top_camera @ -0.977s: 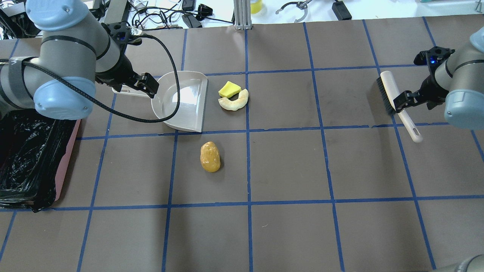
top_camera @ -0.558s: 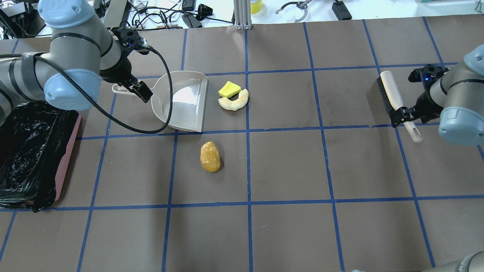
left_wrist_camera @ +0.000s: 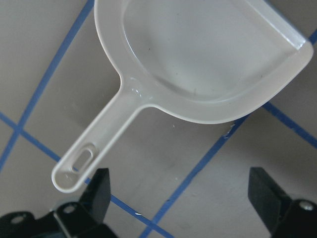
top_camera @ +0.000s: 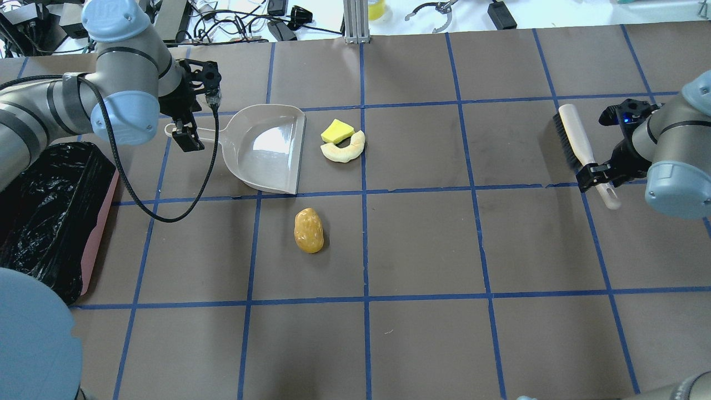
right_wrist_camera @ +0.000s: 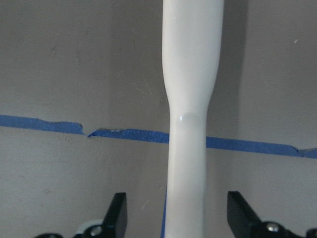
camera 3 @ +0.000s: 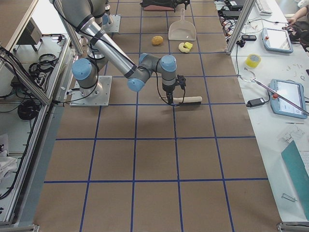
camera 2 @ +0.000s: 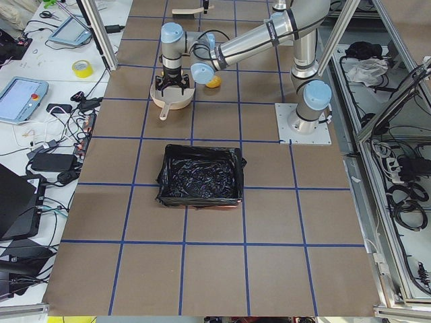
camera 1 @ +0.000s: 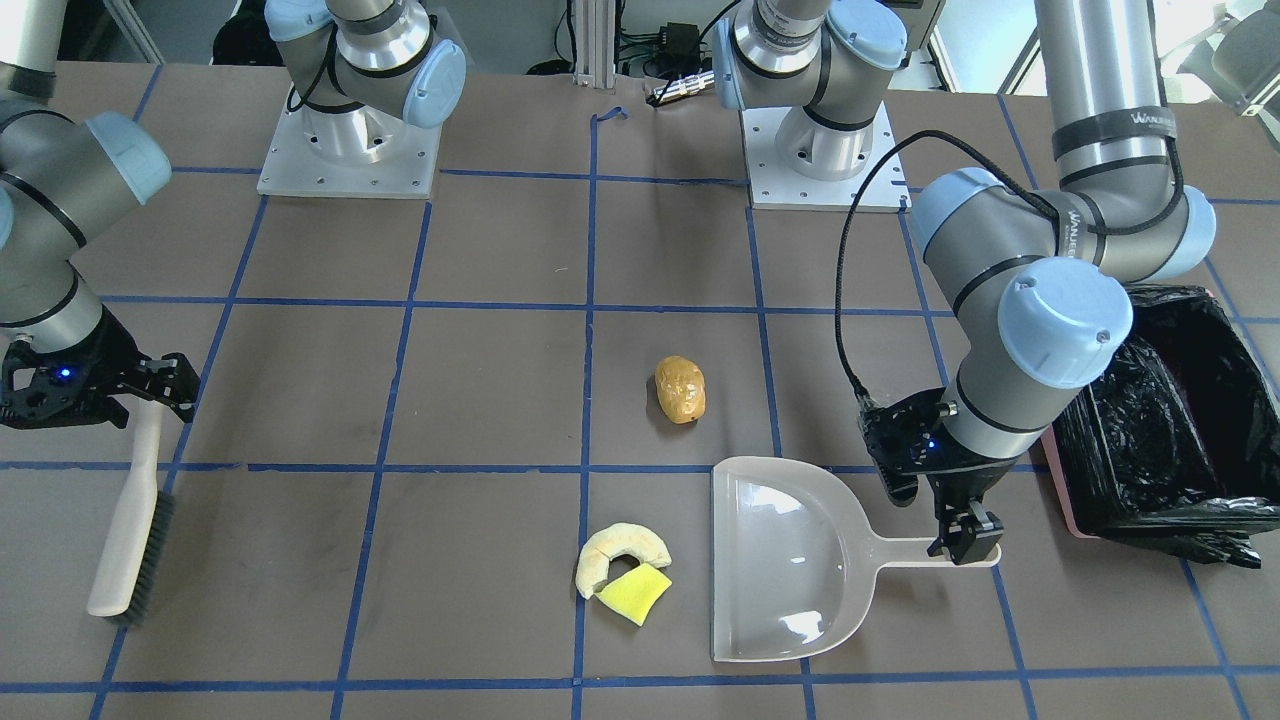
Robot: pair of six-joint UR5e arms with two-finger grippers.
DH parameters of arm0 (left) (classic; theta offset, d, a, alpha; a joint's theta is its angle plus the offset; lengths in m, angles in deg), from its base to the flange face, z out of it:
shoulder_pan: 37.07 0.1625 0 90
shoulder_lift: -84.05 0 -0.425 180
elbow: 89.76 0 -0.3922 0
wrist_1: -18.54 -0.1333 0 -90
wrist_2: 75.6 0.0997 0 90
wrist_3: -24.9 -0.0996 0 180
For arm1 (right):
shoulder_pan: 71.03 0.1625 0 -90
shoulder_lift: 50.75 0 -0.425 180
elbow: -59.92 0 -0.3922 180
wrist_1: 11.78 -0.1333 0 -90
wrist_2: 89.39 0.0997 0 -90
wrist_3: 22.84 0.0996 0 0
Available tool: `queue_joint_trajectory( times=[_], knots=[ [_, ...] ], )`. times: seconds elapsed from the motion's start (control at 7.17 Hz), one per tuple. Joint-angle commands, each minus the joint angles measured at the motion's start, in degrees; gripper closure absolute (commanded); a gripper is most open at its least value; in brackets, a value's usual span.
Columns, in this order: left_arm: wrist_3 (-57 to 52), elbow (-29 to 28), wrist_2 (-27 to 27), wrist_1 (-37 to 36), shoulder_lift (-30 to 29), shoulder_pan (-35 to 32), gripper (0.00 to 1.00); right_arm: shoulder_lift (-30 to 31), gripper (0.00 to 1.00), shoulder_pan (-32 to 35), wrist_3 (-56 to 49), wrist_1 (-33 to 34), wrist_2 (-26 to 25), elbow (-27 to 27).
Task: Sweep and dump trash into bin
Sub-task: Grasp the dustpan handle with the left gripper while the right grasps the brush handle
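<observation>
Left wide open, right closing, both empty: right gripper (right_wrist_camera: 179, 213) straddled the white-handled, black-bristled brush (top_camera: 574, 133); left gripper (left_wrist_camera: 181, 198) hung off-centre over the off-white plastic dustpan (left_wrist_camera: 208, 54) handle, needed centring before closing.

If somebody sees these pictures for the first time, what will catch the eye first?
Three trash pieces lie mid-table: a golden-brown lump alone, and a cream bread-like piece against a yellow-green wedge, just off the open edge of the dustpan. The left gripper hangs open at the dustpan handle, and the right gripper is closing astride the handle of the brush. The black-lined bin stands at the robot's left end.
</observation>
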Motion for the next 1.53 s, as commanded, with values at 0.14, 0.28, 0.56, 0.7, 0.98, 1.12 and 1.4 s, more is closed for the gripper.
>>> queue_joint_trajectory(
  times=[0.14,0.28,0.56,0.7,0.98,1.12,1.4],
  knots=[
    [-10.29,-2.66,0.09,-0.55,-5.51,0.29,0.00,0.12,0.36,-0.18,-0.66,0.06,0.00,0.01],
    [-10.03,-2.49,0.09,-0.46,-5.96,0.72,0.00,0.12,0.45,-0.53,-0.66,-0.55,-0.18,0.01],
    [-9.50,-1.87,-0.61,-0.55,-6.14,2.48,0.00,0.12,0.61,-0.53,-0.58,-0.64,-0.27,0.01],
    [-9.41,-1.87,-0.61,-0.55,-6.31,2.49,0.00,0.12,0.65,-0.53,-0.49,-0.73,-0.27,0.01],
    [-9.50,-1.87,-0.70,-2.64,-6.93,2.49,0.16,0.12,0.71,-0.53,-0.14,-0.65,-0.27,0.01],
    [-9.76,-1.87,-0.79,-3.44,-6.93,2.49,0.49,0.20,0.74,-0.53,0.30,-0.65,-0.27,-0.34],
    [-10.03,-1.78,-0.87,-5.45,-7.10,2.49,1.00,2.47,0.81,0.16,4.85,-1.25,-0.62,-1.22]
  ],
)
